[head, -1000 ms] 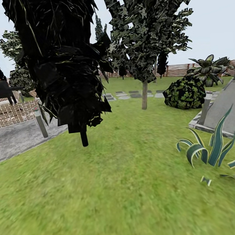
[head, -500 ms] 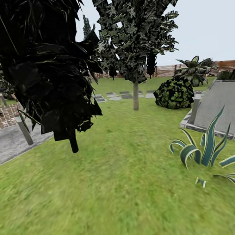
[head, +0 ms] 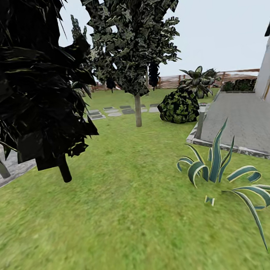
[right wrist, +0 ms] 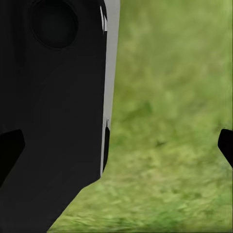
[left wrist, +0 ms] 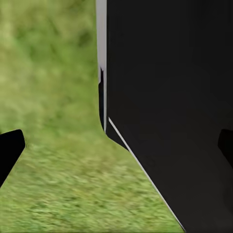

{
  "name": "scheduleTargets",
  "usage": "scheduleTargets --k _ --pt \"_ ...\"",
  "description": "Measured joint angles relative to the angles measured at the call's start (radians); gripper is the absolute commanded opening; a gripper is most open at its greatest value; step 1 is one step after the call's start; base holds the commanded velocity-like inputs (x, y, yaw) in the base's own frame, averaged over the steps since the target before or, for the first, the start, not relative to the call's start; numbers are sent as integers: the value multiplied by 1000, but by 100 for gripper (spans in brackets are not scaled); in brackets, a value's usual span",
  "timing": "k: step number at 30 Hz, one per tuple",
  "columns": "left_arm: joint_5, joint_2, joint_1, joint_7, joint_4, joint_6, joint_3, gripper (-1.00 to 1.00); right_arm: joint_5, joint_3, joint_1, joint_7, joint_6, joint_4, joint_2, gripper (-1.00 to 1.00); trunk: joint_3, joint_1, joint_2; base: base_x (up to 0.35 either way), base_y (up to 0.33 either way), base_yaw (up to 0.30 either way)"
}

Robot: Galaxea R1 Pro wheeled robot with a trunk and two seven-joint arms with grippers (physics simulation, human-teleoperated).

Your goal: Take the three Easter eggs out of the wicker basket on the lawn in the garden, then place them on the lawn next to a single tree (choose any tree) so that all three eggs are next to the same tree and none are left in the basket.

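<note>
Stretching across the head view, the lawn point(head: 129, 216) runs from the near edge back to a far fence point(head: 167, 82). A tree point(head: 138, 110) with a plain grey-brown trunk stands upright in the middle distance on the grass, its dark blocky crown above. Closer and to the left, a second tree point(head: 64, 169) shows a short dark trunk under a heavy near-black crown. Stepping stones point(head: 113, 111) lie on the grass behind them. Right of the farther tree sits a round dark bush point(head: 178, 106), with a leafy plant just behind it. A striped agave point(head: 219, 173) grows from the grass at the near right, beside the kerb of a grey paved area point(head: 243, 122).

Both wrist views look down on blurred grass past a black part of the robot. The left gripper point(left wrist: 116, 145) and right gripper point(right wrist: 116, 145) each show dark fingers point(left wrist: 9, 148) at opposite frame edges, spread wide apart with nothing between them.
</note>
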Motion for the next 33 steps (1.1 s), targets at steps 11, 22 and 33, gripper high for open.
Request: scheduleTargets --k 11,22,33 --pt "0 0 0 0 0 1 0 100 0 0 0 1 -3 0 0 100 -4 0 0 0 0 -300" --pt "0 0 0 0 0 1 0 100 0 0 0 3 -4 0 -1 100 -8 0 0 0 0 -300" --pt "0 0 0 0 0 0 0 100 -1 0 0 3 -4 0 -2 100 -13 0 0 0 0 -300"
